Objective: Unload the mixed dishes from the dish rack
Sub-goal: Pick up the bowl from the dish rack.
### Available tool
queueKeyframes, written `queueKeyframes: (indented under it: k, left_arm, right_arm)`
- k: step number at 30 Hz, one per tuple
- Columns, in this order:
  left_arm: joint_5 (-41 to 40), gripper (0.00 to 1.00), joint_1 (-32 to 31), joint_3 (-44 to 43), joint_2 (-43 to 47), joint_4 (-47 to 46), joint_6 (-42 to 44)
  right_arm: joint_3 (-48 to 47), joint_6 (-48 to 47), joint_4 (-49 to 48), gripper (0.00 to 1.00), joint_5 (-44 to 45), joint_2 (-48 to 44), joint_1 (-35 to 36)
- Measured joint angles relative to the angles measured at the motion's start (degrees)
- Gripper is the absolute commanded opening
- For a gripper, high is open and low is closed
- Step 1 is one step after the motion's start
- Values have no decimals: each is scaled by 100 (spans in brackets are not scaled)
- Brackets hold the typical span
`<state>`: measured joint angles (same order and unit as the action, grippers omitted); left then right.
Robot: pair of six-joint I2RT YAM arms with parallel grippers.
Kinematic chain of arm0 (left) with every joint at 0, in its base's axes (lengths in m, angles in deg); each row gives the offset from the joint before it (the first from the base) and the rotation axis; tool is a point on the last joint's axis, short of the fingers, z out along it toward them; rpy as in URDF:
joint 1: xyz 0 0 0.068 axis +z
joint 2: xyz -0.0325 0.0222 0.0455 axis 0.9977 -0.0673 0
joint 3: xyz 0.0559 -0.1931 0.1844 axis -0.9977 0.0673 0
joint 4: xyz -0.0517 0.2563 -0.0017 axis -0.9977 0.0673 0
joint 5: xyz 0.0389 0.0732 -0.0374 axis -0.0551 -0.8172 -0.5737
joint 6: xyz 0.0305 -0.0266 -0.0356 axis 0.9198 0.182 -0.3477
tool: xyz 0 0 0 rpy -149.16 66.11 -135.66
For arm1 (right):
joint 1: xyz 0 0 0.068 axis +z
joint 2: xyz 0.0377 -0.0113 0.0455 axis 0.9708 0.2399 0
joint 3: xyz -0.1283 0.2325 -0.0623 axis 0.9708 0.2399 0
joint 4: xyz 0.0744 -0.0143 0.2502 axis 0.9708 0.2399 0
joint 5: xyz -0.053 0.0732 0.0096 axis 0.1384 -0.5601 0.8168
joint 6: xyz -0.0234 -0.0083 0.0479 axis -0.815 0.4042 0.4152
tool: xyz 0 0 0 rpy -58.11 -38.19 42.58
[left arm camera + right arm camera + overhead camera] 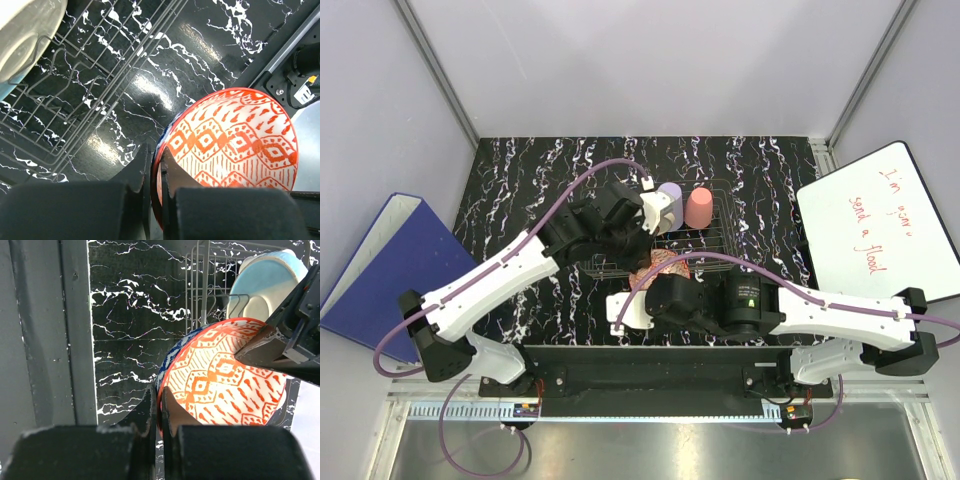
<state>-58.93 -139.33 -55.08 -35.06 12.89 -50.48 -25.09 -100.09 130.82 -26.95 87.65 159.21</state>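
The red-orange patterned bowl (667,263) hangs tilted above the near end of the wire dish rack (715,235). My left gripper (159,170) is shut on one side of its rim. My right gripper (160,407) is shut on the opposite side, with the bowl (225,375) filling part of the view and a left finger (272,347) on its far edge. The bowl (235,140) also shows in the left wrist view. The light-blue-and-cream plate (265,282) stands upright in the rack (200,280). A lavender cup (670,192) and a salmon-pink cup (699,207) stand at the rack's far end. The whitish cup is hidden.
A blue binder (380,260) lies off the table's left edge. A whiteboard with red writing (880,225) lies at the right. The black marbled tabletop (540,180) surrounds the rack. Both arms (510,270) meet in front of the rack.
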Motion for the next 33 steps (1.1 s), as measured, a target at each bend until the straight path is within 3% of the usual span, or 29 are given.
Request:
queueKeyframes:
  k: [1, 2, 3, 5, 6, 10, 15, 19, 26, 33]
  left_arm:
    - [2, 0, 0, 0, 0, -4, 0]
    - [0, 0, 0, 0, 0, -2, -2]
    - [-2, 0, 0, 0, 0, -13, -2]
    - [-13, 0, 0, 0, 2, -26, 9]
    - [-31, 0, 0, 0, 2, -2, 42]
    - [-83, 0, 0, 0, 2, 116, 90]
    - [-203, 0, 96, -122, 2, 212, 61]
    - [-179, 0, 614, -420, 26, 227, -136]
    - [-258, 0, 2581, -581, 385, -101, -1060]
    - [-461, 0, 4492, -645, 160, -546, -2087]
  right_arm:
    - [0, 0, 0, 0, 4, -4, 0]
    - [0, 0, 0, 6, 4, -11, 0]
    - [2, 2, 0, 26, 15, -13, 0]
    - [31, -15, -26, 52, 57, -26, 0]
    - [48, 11, -50, 70, 118, -48, 0]
    - [133, 85, -225, 99, 409, -225, 0]
    - [203, 313, -579, 100, 804, -525, 0]
    - [203, 597, -1110, 100, 1193, -960, 0]
    - [313, 1648, -2280, 100, 2164, -2194, 0]
    - [1362, 2916, -3095, 100, 2715, -3115, 0]
